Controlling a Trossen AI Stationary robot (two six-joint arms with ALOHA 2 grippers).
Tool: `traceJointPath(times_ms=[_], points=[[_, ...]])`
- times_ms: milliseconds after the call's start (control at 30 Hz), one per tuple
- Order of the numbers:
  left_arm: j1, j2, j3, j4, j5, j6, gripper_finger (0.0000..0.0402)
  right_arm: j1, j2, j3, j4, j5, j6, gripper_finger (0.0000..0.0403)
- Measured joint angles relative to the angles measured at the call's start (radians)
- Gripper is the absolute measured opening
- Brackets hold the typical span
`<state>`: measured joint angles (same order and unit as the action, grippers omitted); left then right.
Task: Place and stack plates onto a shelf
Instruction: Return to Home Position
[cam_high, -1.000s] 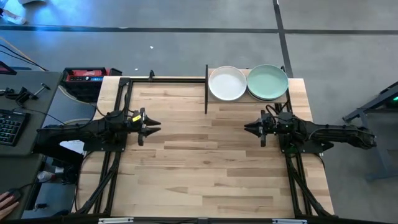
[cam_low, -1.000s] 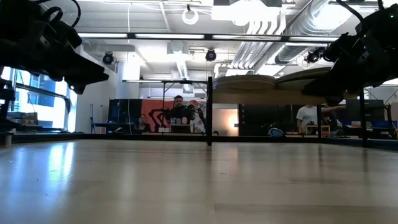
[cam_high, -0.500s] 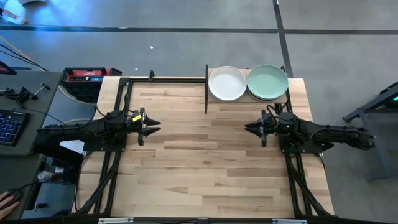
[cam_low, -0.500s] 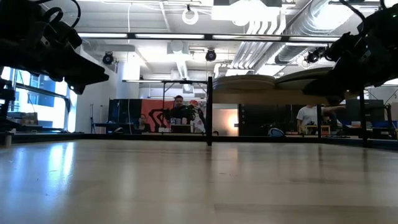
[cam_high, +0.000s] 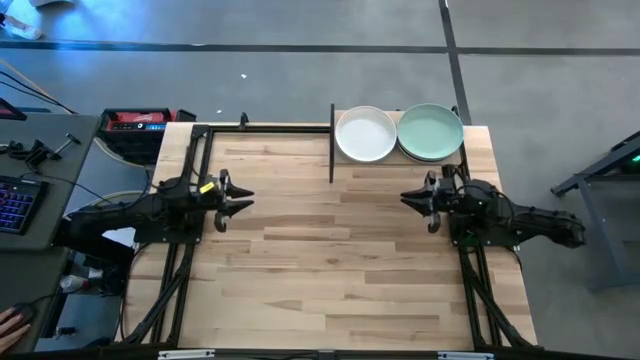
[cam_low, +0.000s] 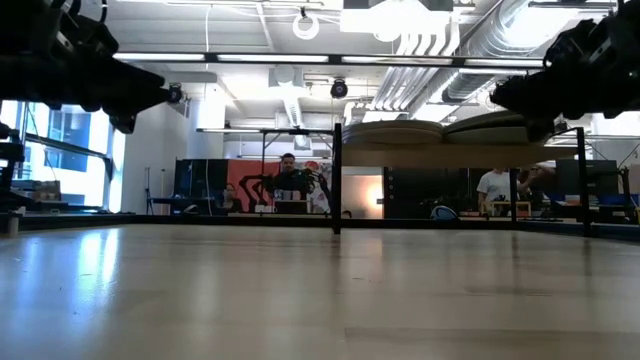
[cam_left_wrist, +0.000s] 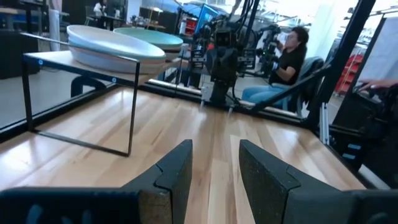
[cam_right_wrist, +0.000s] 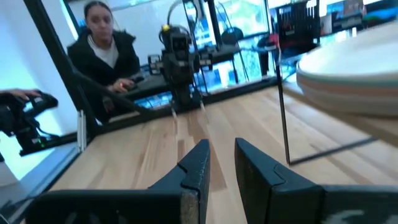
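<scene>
Two stacks of plates rest on the shelf (cam_high: 397, 157) at the table's far right: one topped by a white plate (cam_high: 365, 133), the other by a mint green plate (cam_high: 430, 131). The shelf stands on thin black posts (cam_left_wrist: 130, 106). My left gripper (cam_high: 248, 197) hovers level over the table's left side, open, with nothing between its fingers (cam_left_wrist: 180, 168). My right gripper (cam_high: 404, 197) hovers level at the right, just in front of the shelf, its fingers (cam_right_wrist: 199, 165) a little apart and holding nothing. The two grippers point at each other.
Bare wooden table top (cam_high: 330, 260) lies between and in front of the arms. A red box (cam_high: 135, 120) and a keyboard (cam_high: 15, 200) sit off the table's left. People sit and stand in the room beyond the table (cam_low: 288, 175).
Both grippers have risen and tipped up to level. The left one has stayed over the table's left side, the right one over the right side. The plates and shelf have stayed still.
</scene>
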<state>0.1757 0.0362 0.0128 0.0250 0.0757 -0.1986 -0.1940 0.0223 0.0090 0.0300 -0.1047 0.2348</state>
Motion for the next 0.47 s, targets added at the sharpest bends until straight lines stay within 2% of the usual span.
traceJointPath(times_ms=[467], points=[[0.0,-0.033,0.0,0.0,-0.001,0.0,0.012,0.005,-0.022,0.0,0.002,-0.001,0.0,0.0058]])
